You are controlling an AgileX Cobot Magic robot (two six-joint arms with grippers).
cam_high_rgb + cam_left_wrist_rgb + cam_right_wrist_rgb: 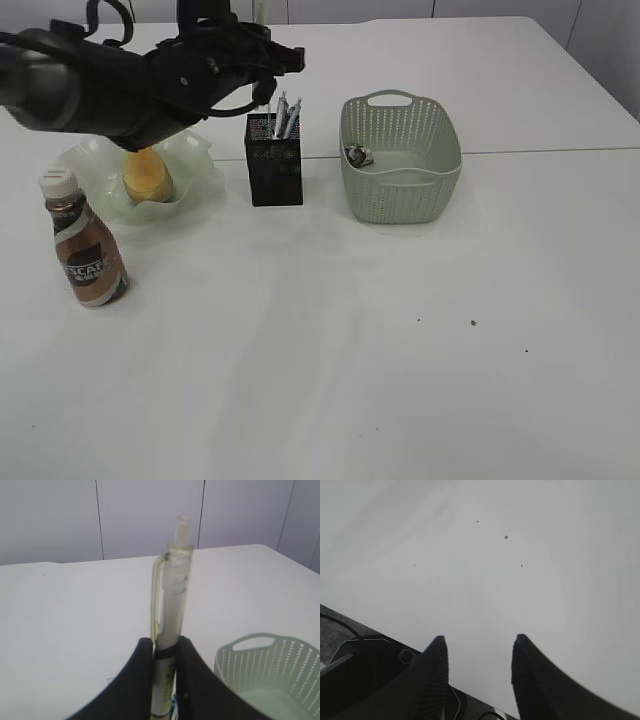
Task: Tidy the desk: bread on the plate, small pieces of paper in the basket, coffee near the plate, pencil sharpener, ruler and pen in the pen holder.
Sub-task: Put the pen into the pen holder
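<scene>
Most of the tidying is looking done. The bread point(148, 175) is sitting on the plate point(200, 160), and the coffee point(87, 243) is standing upright on the counter point(400, 350) just in front of the plate. The basket point(400, 160) is holding something small and crumpled near its left wall, probably paper, though it is too small to be sure. The holder point(274, 160) is standing between plate and basket with several pen-like items poking out of its top; whether the ruler and sharpener are among them cannot be told.

The left gripper point(165, 655) is hovering over the holder with its jaws clamping a pale translucent pen point(172, 610), which is standing upright between them. Judging from this, the pen is being delivered and its release into the holder is what remains. The right gripper point(479, 655) is hanging over bare counter, its jaws parted and gripping nothing. No loose items are showing elsewhere on the counter.
</scene>
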